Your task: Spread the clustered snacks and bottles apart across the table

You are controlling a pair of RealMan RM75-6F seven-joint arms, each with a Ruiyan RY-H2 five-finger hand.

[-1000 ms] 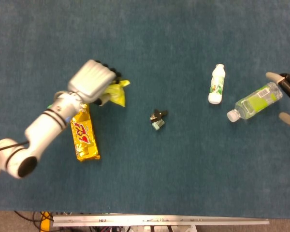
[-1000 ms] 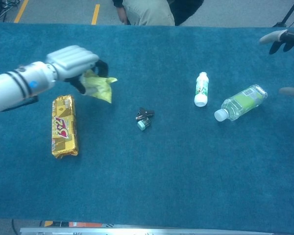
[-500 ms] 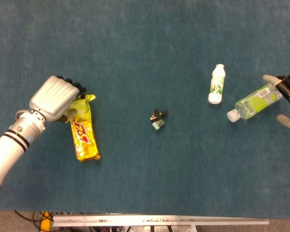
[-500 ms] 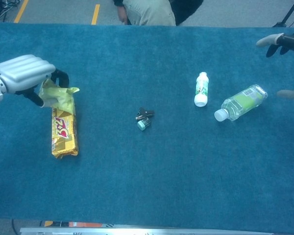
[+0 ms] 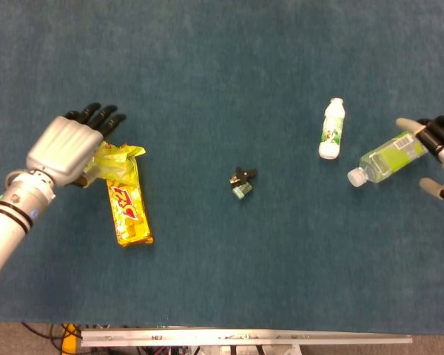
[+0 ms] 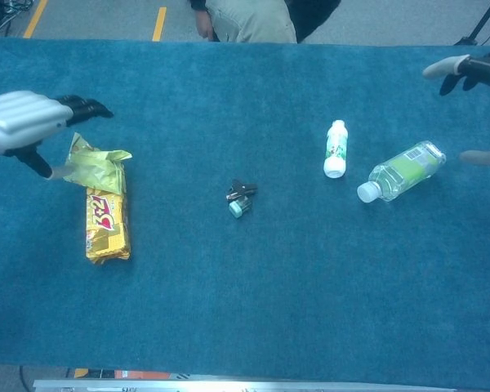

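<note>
My left hand hovers at the left with fingers spread, holding nothing. Just beside it lies a crumpled yellow-green snack bag, resting on the top end of a long yellow snack bar pack. A small black and green object lies mid-table. A small white bottle lies to the right. A clear bottle with a green label lies next to my right hand, whose fingers are apart around nothing.
The table is covered in blue cloth. Its front edge has a metal rail. A person stands behind the far edge in the chest view.
My left hand carried the yellow-green bag leftward, set it on the top of the snack bar pack and opened its fingers. The right hand shifted slightly beside the clear bottle.
</note>
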